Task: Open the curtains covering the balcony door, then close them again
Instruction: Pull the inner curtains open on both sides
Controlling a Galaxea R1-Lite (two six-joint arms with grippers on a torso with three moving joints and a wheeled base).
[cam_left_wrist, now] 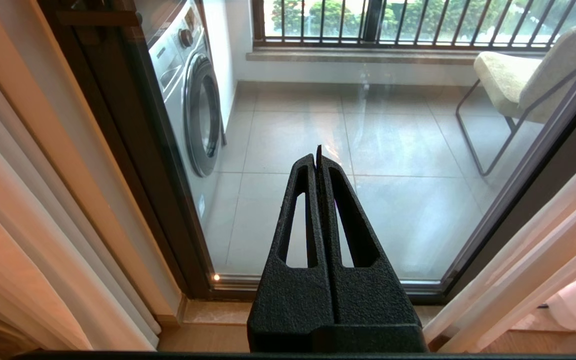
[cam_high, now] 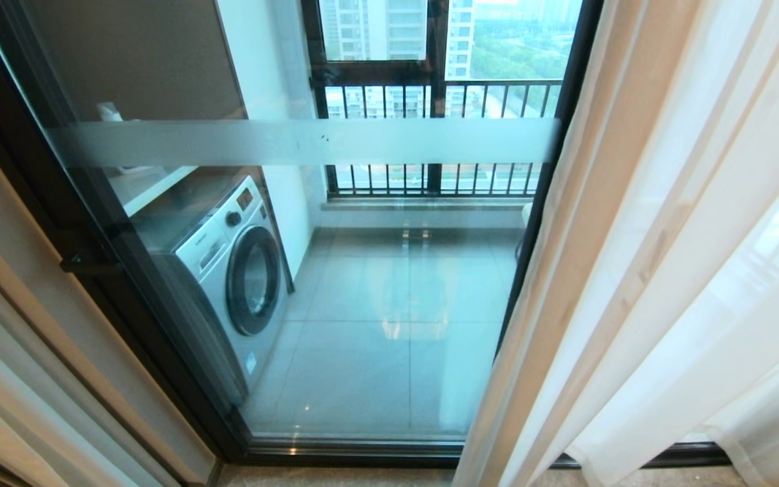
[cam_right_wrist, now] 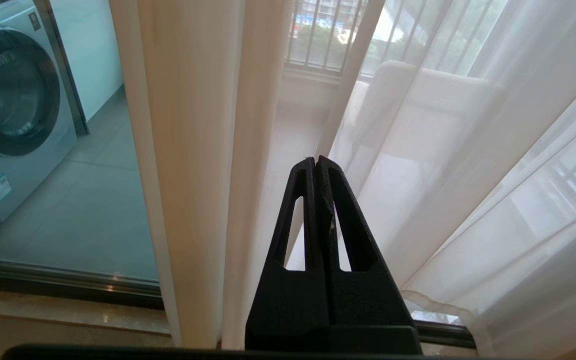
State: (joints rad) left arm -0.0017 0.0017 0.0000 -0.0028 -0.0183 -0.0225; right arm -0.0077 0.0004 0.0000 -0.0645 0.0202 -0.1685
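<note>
While both arms are hanging low outside the head view, the door (cam_high: 335,270) is standing uncovered with the curtains (cam_high: 667,270) bunched at its right edge.

Left gripper (cam_left_wrist: 317,150) is pointing at the bare glass, jaws pressed together and holding nothing; right gripper (cam_right_wrist: 316,159) is pointing at the curtain folds, jaws likewise pressed together, and whether its tips are touching the fabric cannot be told. Only the wrist views are showing the grippers. Only the left wrist view is showing a chair (cam_left_wrist: 533,80) plainly; a washer (cam_high: 241,270) is standing behind the glass on the left.
</note>
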